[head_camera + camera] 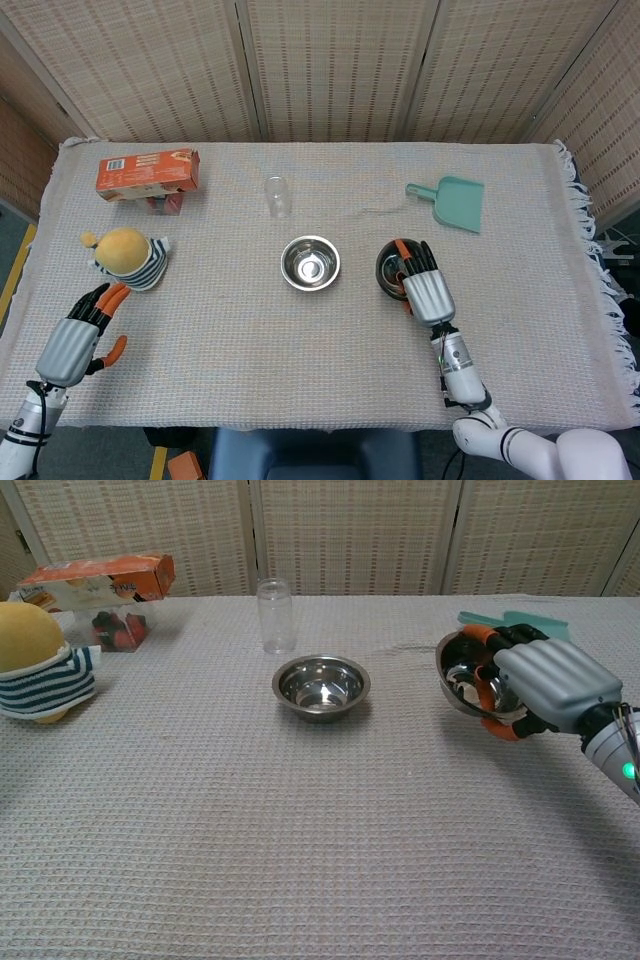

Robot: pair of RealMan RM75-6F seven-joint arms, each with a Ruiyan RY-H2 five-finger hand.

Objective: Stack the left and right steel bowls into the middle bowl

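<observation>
The middle steel bowl (pixel 310 263) (pixel 321 686) sits upright on the cloth at the table's centre. To its right, my right hand (pixel 425 285) (pixel 545 685) grips the right steel bowl (pixel 392 268) (pixel 462 675), with fingers inside the rim and the thumb beneath. That bowl is raised off the cloth and tilted, its opening facing left toward the middle bowl. My left hand (pixel 80 335) hovers over the front left corner with its fingers apart and nothing in it. It is out of the chest view. Only two steel bowls show.
A striped plush toy (pixel 127 256) (pixel 35 660) lies just beyond my left hand. An orange box (pixel 148 172) sits at the back left. A clear glass (pixel 277 195) (pixel 276 615) stands behind the middle bowl. A teal dustpan (pixel 450 202) lies at the back right.
</observation>
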